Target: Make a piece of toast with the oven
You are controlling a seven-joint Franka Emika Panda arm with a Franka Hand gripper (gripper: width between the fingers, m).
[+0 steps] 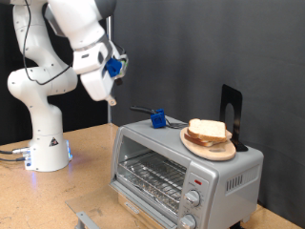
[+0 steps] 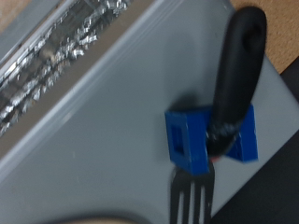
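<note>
The silver oven (image 1: pixel 181 172) stands on the table at the exterior view's lower right, its glass door open and the wire rack showing behind it. On its top, a wooden plate (image 1: pixel 193 146) carries stacked bread slices (image 1: pixel 208 130). A separate single piece of toast does not show. My gripper (image 1: pixel 111 95) hangs in the air above the oven's left end, up and left of a black-handled fork (image 1: pixel 145 111) that rests in a blue holder (image 1: pixel 158 119). The wrist view looks down on the fork (image 2: pixel 234 65), the holder (image 2: pixel 192 140) and the grey oven top (image 2: pixel 103 121). My fingers are out of that view.
A black stand (image 1: pixel 232 110) rises behind the plate at the oven's back right. Two round knobs (image 1: pixel 192 200) sit on the oven's front right. The grey handle of the oven's open door shows in front. The robot base (image 1: pixel 46 143) stands at the left.
</note>
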